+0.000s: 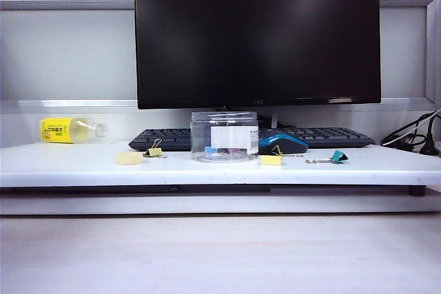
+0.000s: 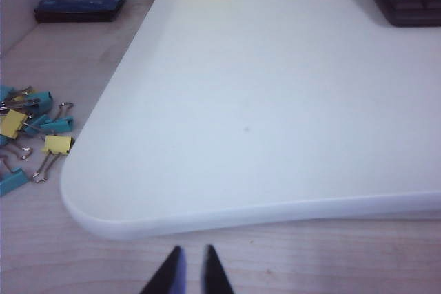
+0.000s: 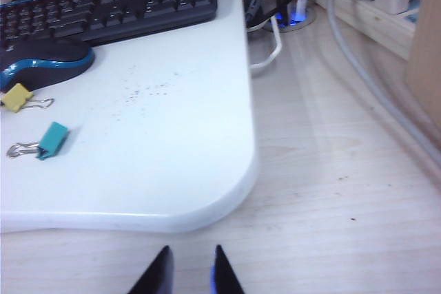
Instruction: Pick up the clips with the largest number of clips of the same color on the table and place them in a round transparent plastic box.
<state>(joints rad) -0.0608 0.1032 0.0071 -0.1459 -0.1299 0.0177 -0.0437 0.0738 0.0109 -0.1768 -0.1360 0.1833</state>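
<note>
A: Jaws of the left gripper (image 2: 191, 273) and right gripper (image 3: 187, 272) are slightly open, holding nothing, short of the white board (image 3: 172, 170).

B: Nearest yellow clip (image 3: 16, 98) lies far ahead of the right jaws, just before the mouse (image 3: 43, 62); the other yellow clip (image 1: 155, 151) and the round transparent plastic box (image 1: 224, 135) are beyond.

A: Light, stiff, likely slippery; pinch the body.

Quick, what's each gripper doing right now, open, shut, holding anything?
Left gripper: slightly open, empty, hovering off the white board's near left corner.
Right gripper: slightly open, empty, hovering off the board's near right corner.

White board (image 1: 83, 163) looks smooth and matt, desk (image 1: 207, 253) is pale wood grain, box (image 1: 224, 135) is clear glossy plastic, 2 yellow clips (image 1: 271, 160) have shiny wire handles.
</note>
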